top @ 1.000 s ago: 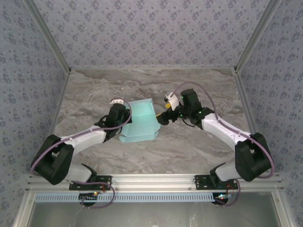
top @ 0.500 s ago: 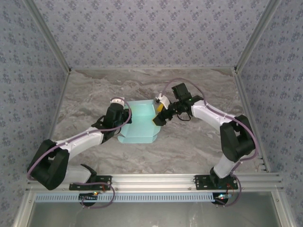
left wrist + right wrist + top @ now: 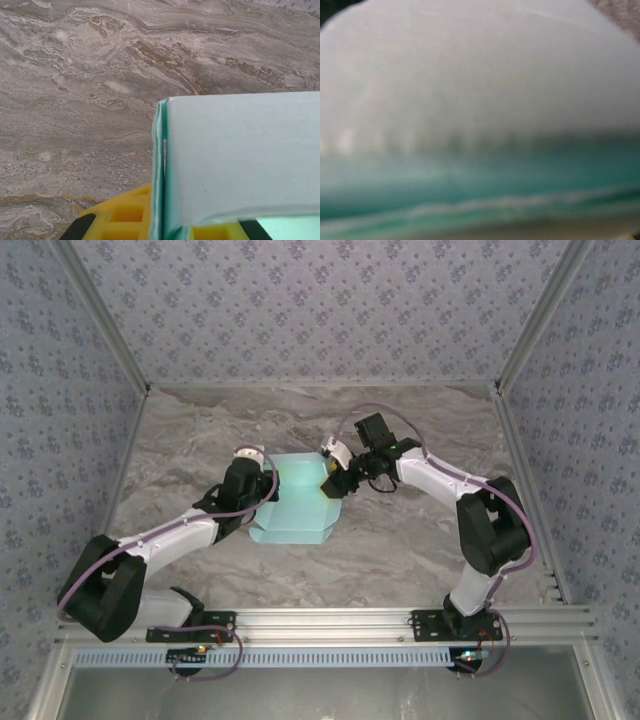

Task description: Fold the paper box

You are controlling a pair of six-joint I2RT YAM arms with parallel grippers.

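The paper box [image 3: 292,508] is pale light-blue card, partly folded, lying in the middle of the marble table [image 3: 200,430]. My left gripper [image 3: 263,489] sits at its left edge. In the left wrist view its yellow fingers [image 3: 122,216] are shut on a doubled upright wall of the paper box [image 3: 240,150], with the card edge pinched between them. My right gripper [image 3: 332,483] is at the box's right wall, fingertips against the raised card. The right wrist view is a close blur of the paper box [image 3: 480,100], which hides the jaws.
Patterned walls enclose the table on three sides, with metal posts [image 3: 515,350] at the back corners. An aluminium rail [image 3: 330,620] runs along the near edge by the arm bases. Bare marble lies behind and in front of the box.
My right gripper has moved left onto the box's right wall, and its elbow has swung inward. The left gripper keeps its hold and has barely shifted.
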